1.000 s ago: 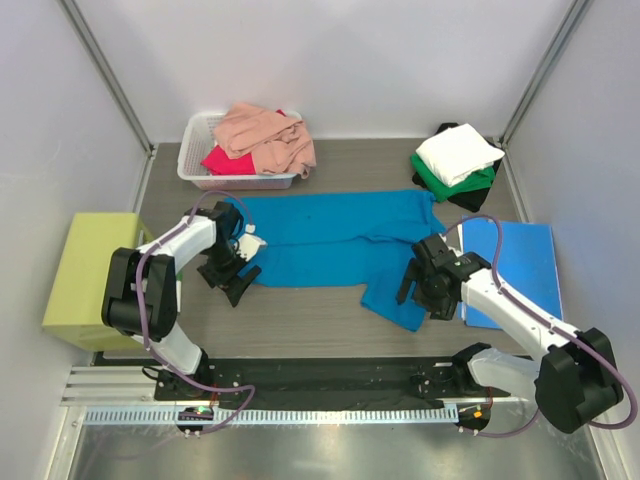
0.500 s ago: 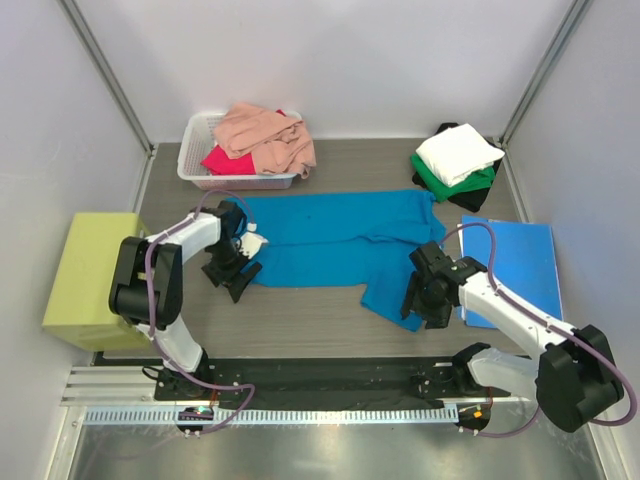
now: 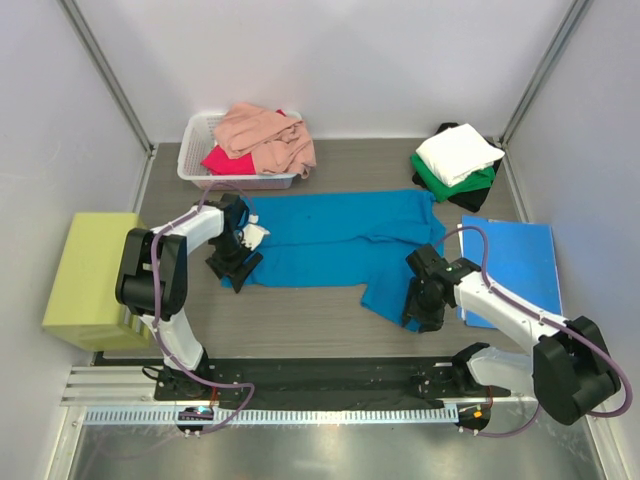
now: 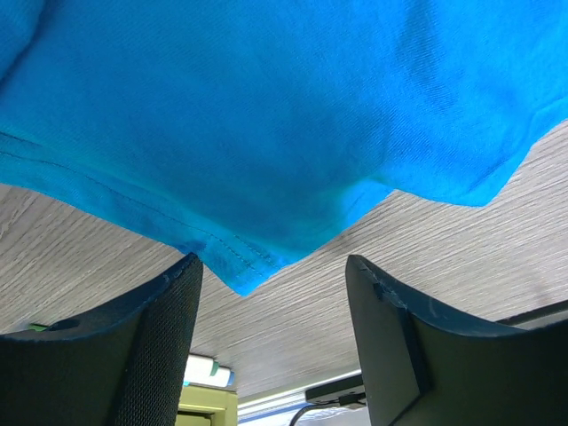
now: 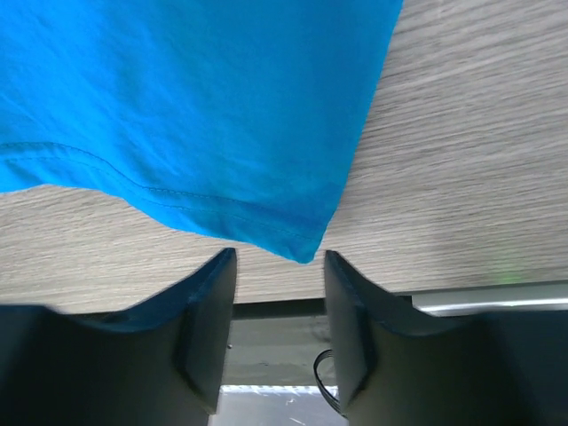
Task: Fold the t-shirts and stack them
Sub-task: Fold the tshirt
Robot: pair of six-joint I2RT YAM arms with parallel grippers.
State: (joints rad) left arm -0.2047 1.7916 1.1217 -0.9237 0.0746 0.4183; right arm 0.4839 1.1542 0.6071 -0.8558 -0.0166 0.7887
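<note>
From above and behind, we are viewing the whole table; both wrist cameras are looking closely down at teal-blue t-shirt corners.

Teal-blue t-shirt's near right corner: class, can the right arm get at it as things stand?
Likely yes: the right pincer stands open at that corner of the teal-blue t-shirt, nothing between.

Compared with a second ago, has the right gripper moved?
Yes. The right gripper has shifted slightly nearer, to the teal shirt's near corner.
</note>
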